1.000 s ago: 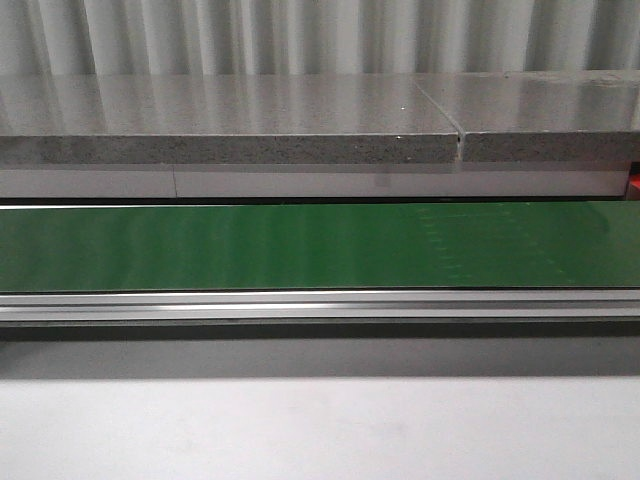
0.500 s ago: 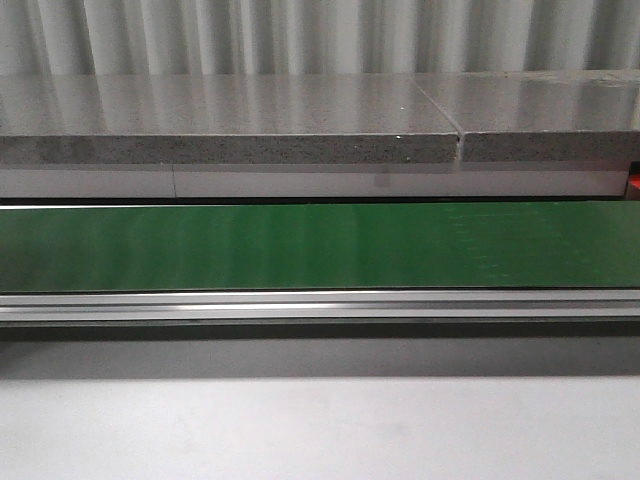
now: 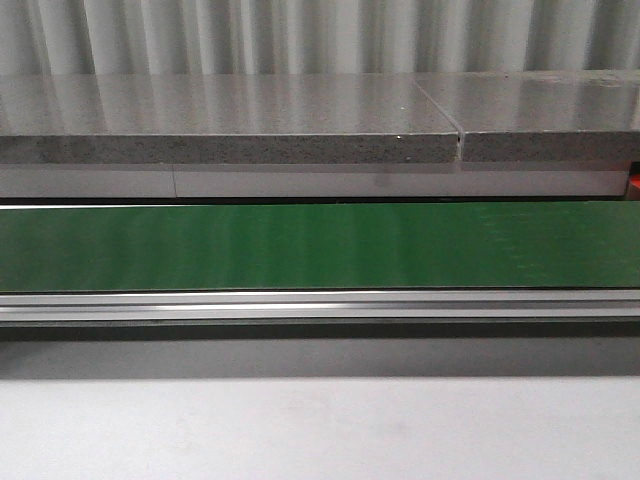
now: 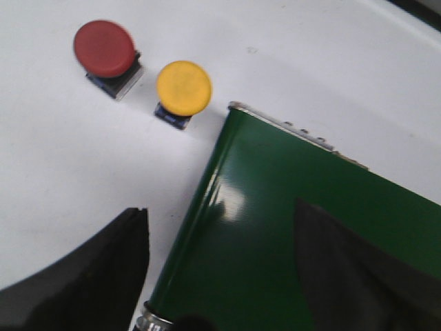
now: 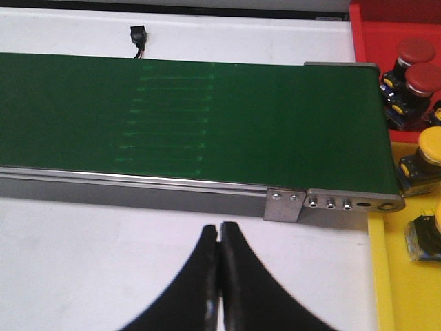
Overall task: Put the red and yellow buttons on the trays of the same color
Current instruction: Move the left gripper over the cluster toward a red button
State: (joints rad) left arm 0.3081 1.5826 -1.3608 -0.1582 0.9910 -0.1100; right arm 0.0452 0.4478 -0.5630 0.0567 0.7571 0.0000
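A red button (image 4: pixel 105 47) and a yellow button (image 4: pixel 183 87) stand side by side on the white surface (image 4: pixel 62 158), just off the end corner of the green conveyor belt (image 4: pixel 289 248), neither yet touched. The left hand (image 4: pixel 220 269) hangs above that end of the belt with its two dark fingers (image 4: pixel 89 276) spread wide apart and nothing between them. At the belt's far end the right hand (image 5: pixel 220 276) waits over the surface with its fingers pressed together and empty; beside it the red tray (image 5: pixel 393 31) already holds red-capped buttons (image 5: pixel 417 62) and the yellow tray (image 5: pixel 396 276) yellow-capped ones (image 5: pixel 431 148). The front view shows only bare belt and no arm.

The step in hand looks like a fresh pick-up at the loading end. The next move would call for the left hand to shift off the belt, centre over one button and come down around its cap; the pair sit close together, so the fingers risk nudging the neighbour.
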